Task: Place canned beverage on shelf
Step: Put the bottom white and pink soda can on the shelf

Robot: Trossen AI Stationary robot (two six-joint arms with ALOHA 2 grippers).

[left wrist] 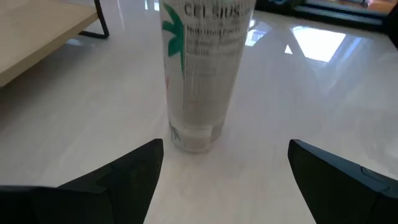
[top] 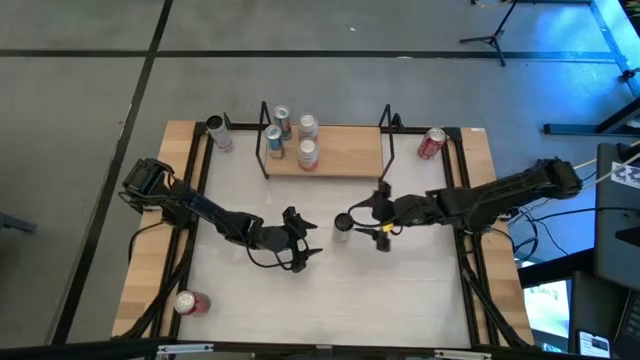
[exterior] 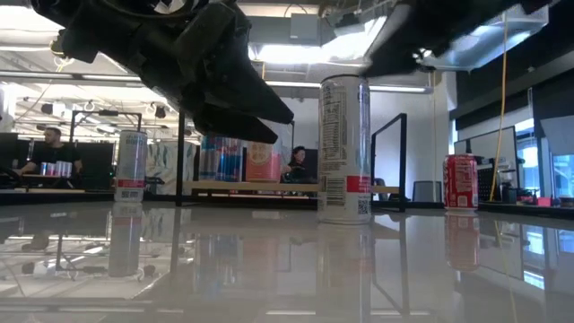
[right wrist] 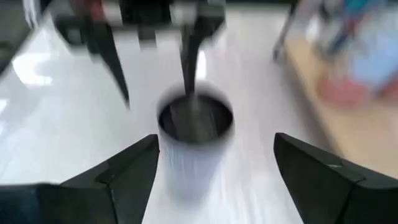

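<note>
A white slim can (top: 343,225) stands upright on its base on the white tabletop, in the middle. It also shows in the low view (exterior: 343,148) and in the left wrist view (left wrist: 202,74). The right wrist view shows its top from above (right wrist: 196,121). My left gripper (top: 312,240) is open just left of the can, pointing at it (left wrist: 226,144). My right gripper (top: 362,218) is open just right of the can, slanting down, with its fingers higher than its top. The light-wood shelf (top: 345,155) at the far side holds several cans (top: 307,140).
A silver can (top: 217,130) stands left of the shelf and a red can (top: 431,143) right of it. Another red can (top: 190,302) stands near the front left corner. The shelf's right half is bare board. People sit in the room behind (exterior: 54,148).
</note>
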